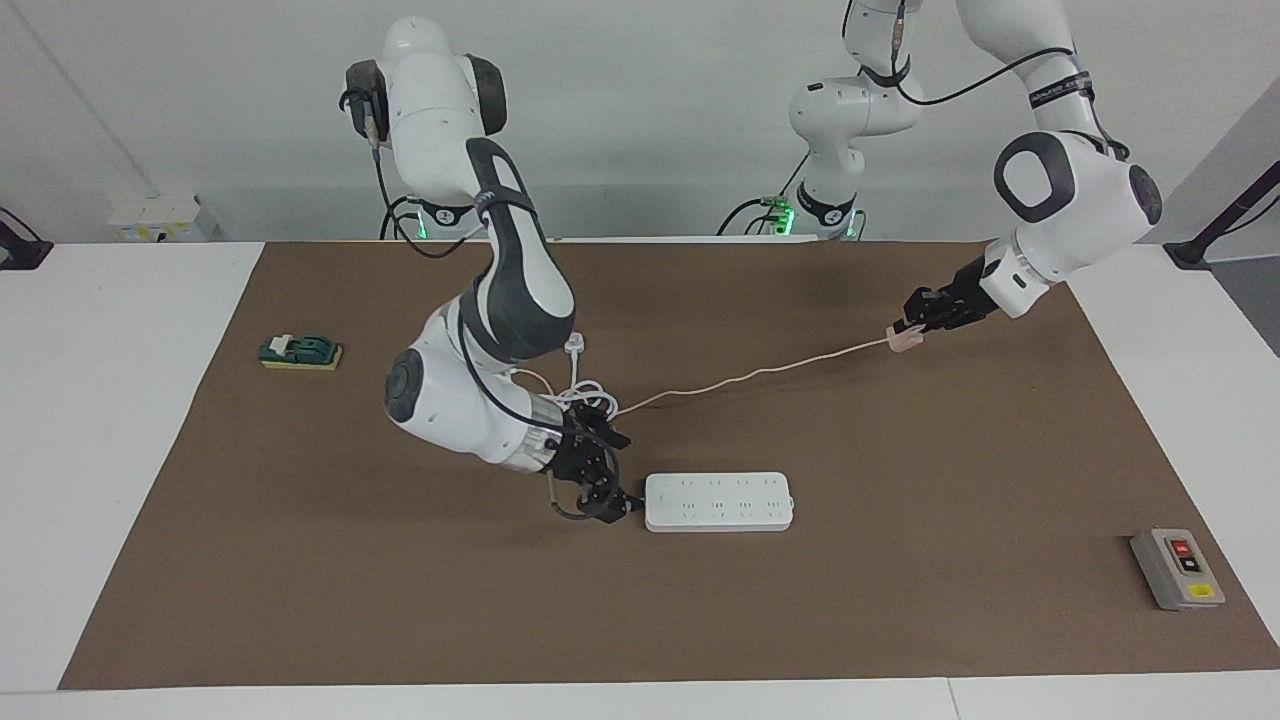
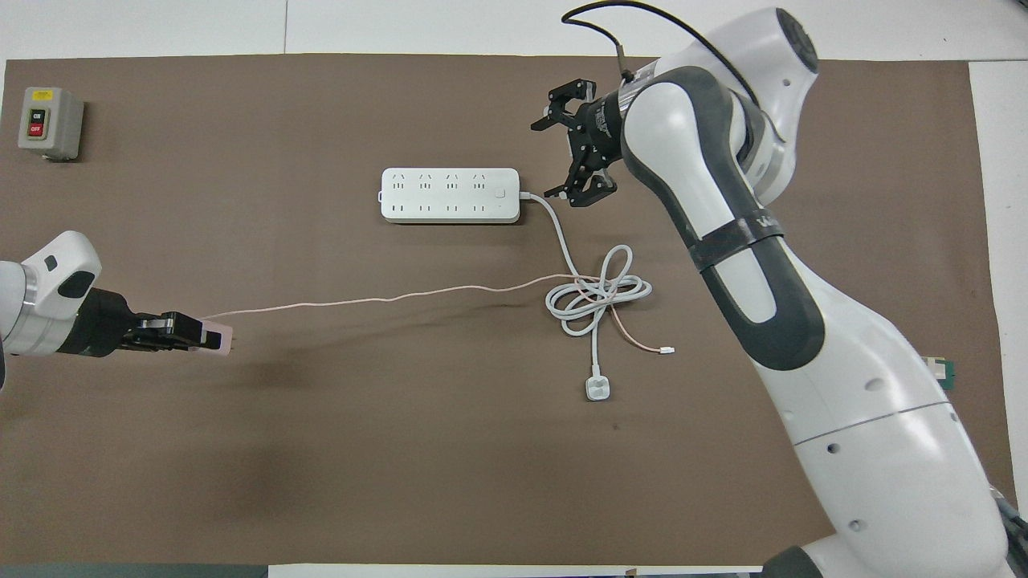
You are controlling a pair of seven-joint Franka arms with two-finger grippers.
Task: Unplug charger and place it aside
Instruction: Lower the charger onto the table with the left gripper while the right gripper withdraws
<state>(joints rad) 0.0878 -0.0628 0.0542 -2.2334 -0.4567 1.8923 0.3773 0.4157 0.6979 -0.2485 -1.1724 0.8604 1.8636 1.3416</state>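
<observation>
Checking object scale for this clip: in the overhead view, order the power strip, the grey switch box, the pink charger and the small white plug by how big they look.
1. power strip, clearly largest.
2. grey switch box.
3. and 4. pink charger and small white plug: they look alike. The charger is raised in the left gripper and partly covered, so no ranking.

The left hand [image 2: 210, 337] is shut tight on the pink charger [image 2: 218, 339], out at nine o'clock over the brown table [image 2: 401, 482]. Its thin pink cable [image 2: 385, 300] runs to a white cord [image 2: 598, 293] at the middle. The white power strip [image 2: 450, 195] lies at twelve o'clock. The right hand [image 2: 562, 156], fingers apart, hangs beside it.
</observation>
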